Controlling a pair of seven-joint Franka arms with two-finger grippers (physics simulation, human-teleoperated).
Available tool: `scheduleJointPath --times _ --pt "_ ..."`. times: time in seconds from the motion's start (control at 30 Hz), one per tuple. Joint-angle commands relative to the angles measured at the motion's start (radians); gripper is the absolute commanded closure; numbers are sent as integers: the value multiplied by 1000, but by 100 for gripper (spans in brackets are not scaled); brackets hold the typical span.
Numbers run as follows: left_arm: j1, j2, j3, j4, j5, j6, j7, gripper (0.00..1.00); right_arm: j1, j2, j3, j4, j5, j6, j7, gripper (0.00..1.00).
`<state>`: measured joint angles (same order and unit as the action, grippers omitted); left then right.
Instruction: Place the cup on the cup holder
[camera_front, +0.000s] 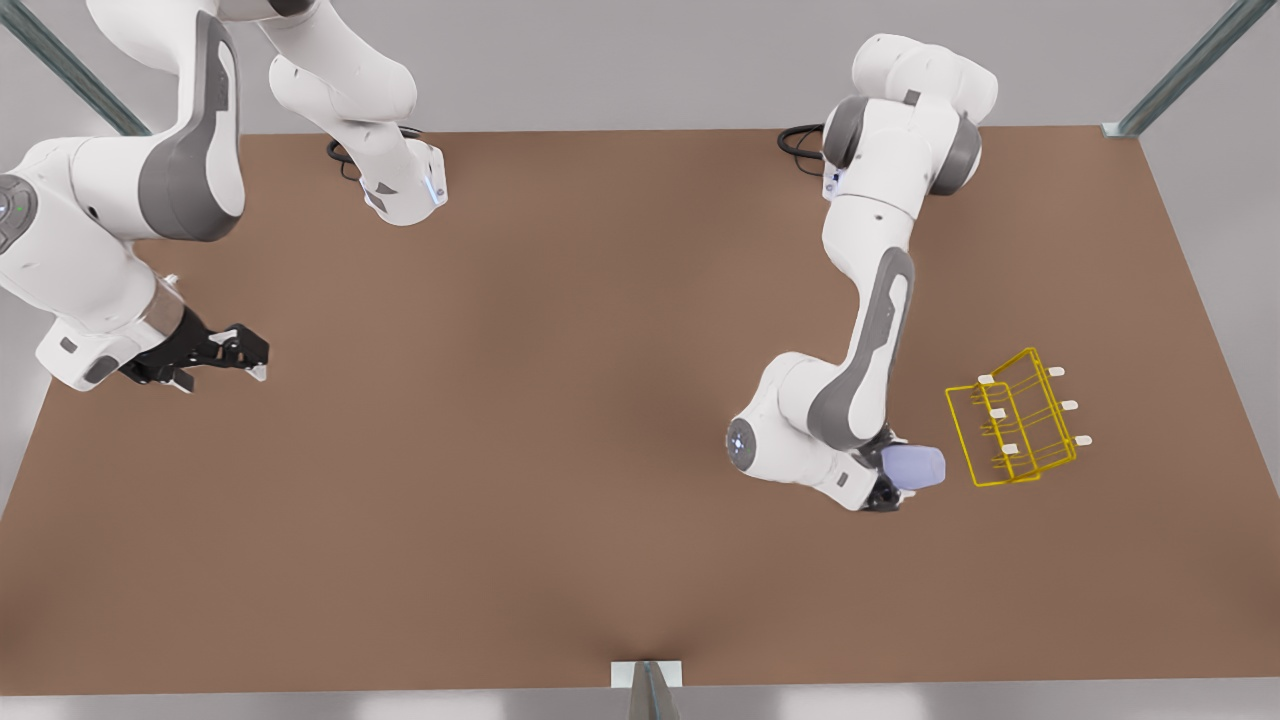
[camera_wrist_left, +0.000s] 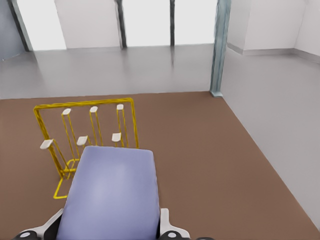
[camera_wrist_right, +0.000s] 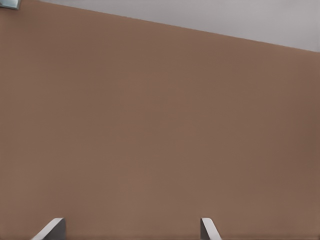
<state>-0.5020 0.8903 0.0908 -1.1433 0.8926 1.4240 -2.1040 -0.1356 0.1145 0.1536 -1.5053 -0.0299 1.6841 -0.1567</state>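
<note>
Cup (camera_front: 915, 466) clamped in left gripper (camera_front: 893, 470), lying sideways just beside cup holder (camera_front: 1015, 420), at its 9 o'clock in front view. Right gripper (camera_front: 228, 352) waits well apart above counter (camera_front: 560, 420), fingers (camera_wrist_right: 54, 227) apart.

lavender cup (camera_front: 915, 466), yellow wire cup holder (camera_front: 1012, 430) white-tipped prongs, plain brown table (camera_front: 560, 400), white-grey arms.

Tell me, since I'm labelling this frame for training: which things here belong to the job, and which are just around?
Belong to the job:
- cup, held sideways in the left gripper
- cup holder, standing just beyond the cup
- left gripper, shut on the cup

Just around:
- right gripper, open, waiting at the front view's left
- table
</note>
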Motion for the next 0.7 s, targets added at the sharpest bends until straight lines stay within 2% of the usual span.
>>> scheduleJointPath --times 0.0,0.17,0.3,0.67 --pt "10 1 1 -55 173 -154 16 22 11 -3 1 0 1 -4 -3 0" --pt "19 1 1 -104 224 -243 -21 22 -4 -3 0 -9 2 -8 -3 0" --pt "79 32 1 -116 339 -211 -27 22 -2 -3 0 -7 2 -4 -3 0" --pt "169 56 1 -194 445 -120 -116 22 4 -4 0 -3 2 -3 -3 0"
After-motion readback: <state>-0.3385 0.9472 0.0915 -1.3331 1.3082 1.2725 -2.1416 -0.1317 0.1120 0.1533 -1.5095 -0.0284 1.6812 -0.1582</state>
